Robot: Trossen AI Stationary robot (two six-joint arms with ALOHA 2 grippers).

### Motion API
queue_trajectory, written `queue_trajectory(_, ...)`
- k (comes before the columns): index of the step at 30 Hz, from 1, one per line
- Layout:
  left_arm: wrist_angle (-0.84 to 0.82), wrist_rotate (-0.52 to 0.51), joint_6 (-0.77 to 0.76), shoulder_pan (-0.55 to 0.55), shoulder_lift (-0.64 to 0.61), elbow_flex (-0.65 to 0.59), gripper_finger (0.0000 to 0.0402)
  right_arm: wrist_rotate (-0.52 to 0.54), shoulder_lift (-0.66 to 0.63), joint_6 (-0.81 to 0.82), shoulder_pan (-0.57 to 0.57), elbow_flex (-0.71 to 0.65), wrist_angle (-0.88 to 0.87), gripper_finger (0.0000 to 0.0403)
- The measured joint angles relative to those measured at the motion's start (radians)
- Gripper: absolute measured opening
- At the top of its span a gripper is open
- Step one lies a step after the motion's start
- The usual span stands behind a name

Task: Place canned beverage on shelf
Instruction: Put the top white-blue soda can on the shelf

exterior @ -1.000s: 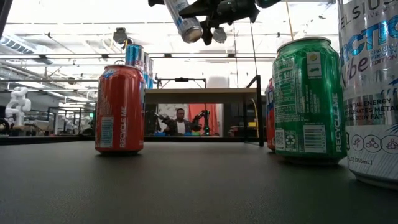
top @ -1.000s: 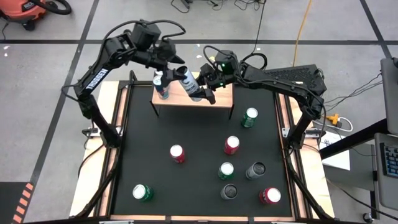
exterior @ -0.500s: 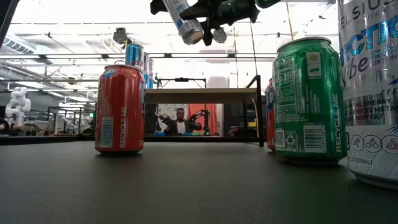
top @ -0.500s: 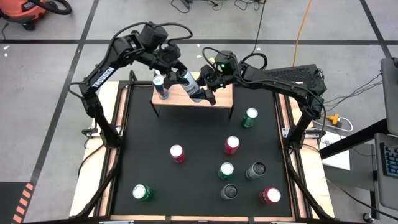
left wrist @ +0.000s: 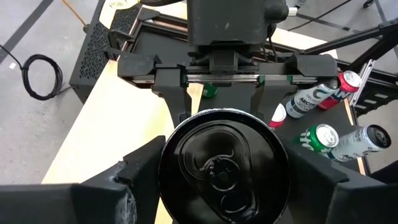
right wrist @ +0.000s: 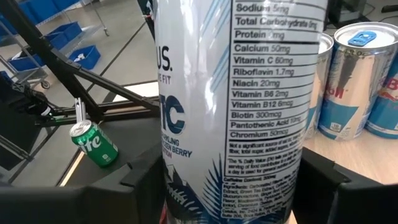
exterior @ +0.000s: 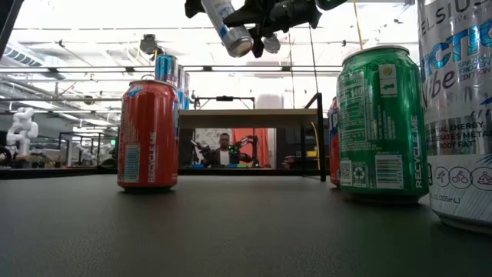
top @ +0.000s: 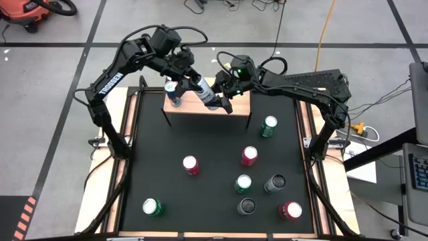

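Filling the right wrist view: tall white slim can (right wrist: 236, 106) with blue lettering and a black nutrition panel, held between the right gripper's (right wrist: 233, 186) dark fingers (right wrist: 143, 180). Beyond it, two silver-and-blue cans (right wrist: 351, 81) upright on the light-wood shelf (right wrist: 329, 155), just beside each other. Farther off, a green can (right wrist: 93, 143) on the dark desk (right wrist: 37, 168).

Left gripper (top: 189, 75) now sits slightly lower than a second ago, closing in on the upper end of the tall white-and-blue slim can (top: 204, 91) held tilted at upper centre of the high view. Its fingers (left wrist: 134, 171) now bracket the can's lid, narrower than before. In the low view the can (exterior: 231, 31) sits slightly lower.
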Motion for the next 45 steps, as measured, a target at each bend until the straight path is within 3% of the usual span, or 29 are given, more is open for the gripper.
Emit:
queue_trajectory(7,-0.001,-0.003,0.028,0.0,0.0,0.0,0.0254,0.026,0.0,0.016,-0.001,0.0,0.001,0.0244)
queue_trajectory(20,-0.009,-0.019,0.085,0.021,0.0,0.0,0.0253,0.022,-0.031,0.111,-0.037,0.001,-0.062,0.0324)
queue_trajectory(32,-0.005,-0.051,0.133,0.064,0.0,-0.001,0.0252,0.027,-0.121,0.108,-0.118,0.001,-0.106,0.0327)
queue_trajectory(45,0.048,-0.22,0.322,0.132,0.003,-0.001,0.0252,0.055,-0.169,0.116,-0.192,0.001,-0.289,0.0325)
